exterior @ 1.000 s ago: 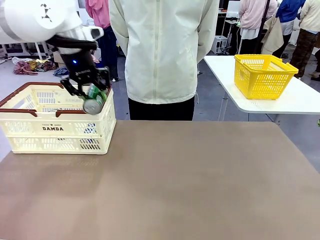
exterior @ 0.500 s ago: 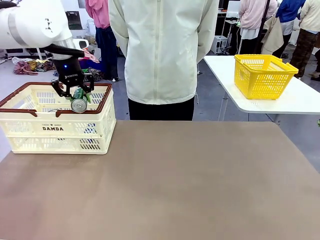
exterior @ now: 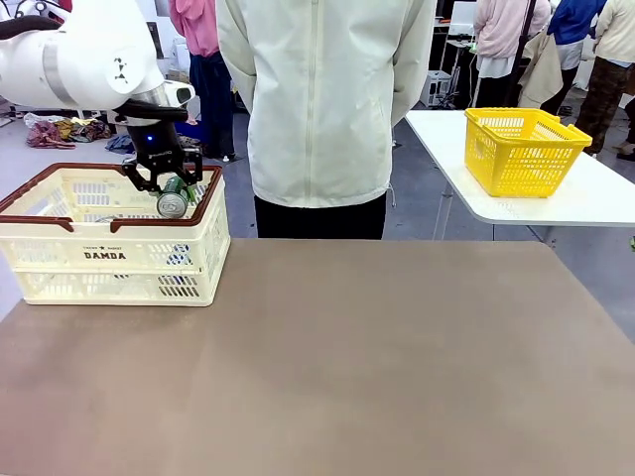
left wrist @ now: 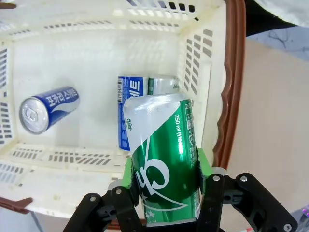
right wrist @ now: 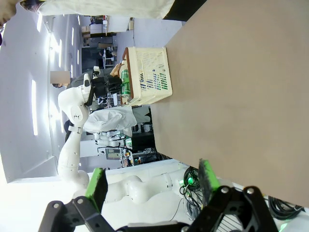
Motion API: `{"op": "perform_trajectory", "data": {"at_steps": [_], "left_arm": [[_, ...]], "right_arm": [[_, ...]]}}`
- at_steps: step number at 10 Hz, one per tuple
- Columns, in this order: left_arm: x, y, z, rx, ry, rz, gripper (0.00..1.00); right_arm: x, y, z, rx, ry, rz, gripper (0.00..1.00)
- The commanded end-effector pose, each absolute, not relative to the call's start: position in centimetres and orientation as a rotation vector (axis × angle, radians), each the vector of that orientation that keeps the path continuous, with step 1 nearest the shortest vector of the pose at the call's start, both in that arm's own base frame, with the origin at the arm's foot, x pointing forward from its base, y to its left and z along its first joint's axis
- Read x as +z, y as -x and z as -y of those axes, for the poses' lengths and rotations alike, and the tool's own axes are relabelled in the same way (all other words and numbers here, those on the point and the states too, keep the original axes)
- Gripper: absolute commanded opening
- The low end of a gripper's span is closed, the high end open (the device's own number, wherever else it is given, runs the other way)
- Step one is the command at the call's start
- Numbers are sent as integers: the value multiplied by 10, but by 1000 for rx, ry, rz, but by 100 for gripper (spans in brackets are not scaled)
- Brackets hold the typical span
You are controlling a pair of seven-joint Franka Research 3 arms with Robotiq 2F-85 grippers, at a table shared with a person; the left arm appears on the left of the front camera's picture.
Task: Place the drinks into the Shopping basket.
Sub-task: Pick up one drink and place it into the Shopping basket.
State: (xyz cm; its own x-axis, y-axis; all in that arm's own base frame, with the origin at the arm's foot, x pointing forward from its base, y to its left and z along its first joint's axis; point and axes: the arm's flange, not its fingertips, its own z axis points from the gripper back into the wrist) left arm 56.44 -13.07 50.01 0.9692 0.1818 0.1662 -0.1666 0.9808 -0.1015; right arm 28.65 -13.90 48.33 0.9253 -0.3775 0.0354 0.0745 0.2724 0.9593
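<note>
Brown tabletop (exterior: 347, 377) carried the Shopping basket (exterior: 109, 260); above it the left hand (exterior: 165, 183) pinched a green can (left wrist: 166, 164), while the right hand (right wrist: 152, 181) stood spread.

From my seat, the basket (exterior: 109, 253) sits at the table's (exterior: 327, 367) far left edge, with three cans (left wrist: 46, 107) lying inside (one against its wall). A fourth can (exterior: 173, 199) hangs above it; a person (exterior: 322, 109) stands behind.

The left black two-finger gripper (exterior: 171, 190) clasps a slim green metal can (exterior: 174, 198) above the cream-white plastic lattice basket with brown rim (exterior: 210, 203) on the brown table (exterior: 327, 367).
</note>
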Motion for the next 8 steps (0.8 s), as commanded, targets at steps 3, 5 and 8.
{"op": "perform_trajectory", "data": {"at_steps": [3,5,8], "left_arm": [[496,-569,127,179,78,187,0],[496,-569,127,179,78,187,0],[483,-582,130,149,24,246,0]], "right_arm": [[488,-288,137,-325,-1288,278,100],[488,-288,137,-325,-1288,278,100],[488,-288,137,-325,-1288,278,100]]}}
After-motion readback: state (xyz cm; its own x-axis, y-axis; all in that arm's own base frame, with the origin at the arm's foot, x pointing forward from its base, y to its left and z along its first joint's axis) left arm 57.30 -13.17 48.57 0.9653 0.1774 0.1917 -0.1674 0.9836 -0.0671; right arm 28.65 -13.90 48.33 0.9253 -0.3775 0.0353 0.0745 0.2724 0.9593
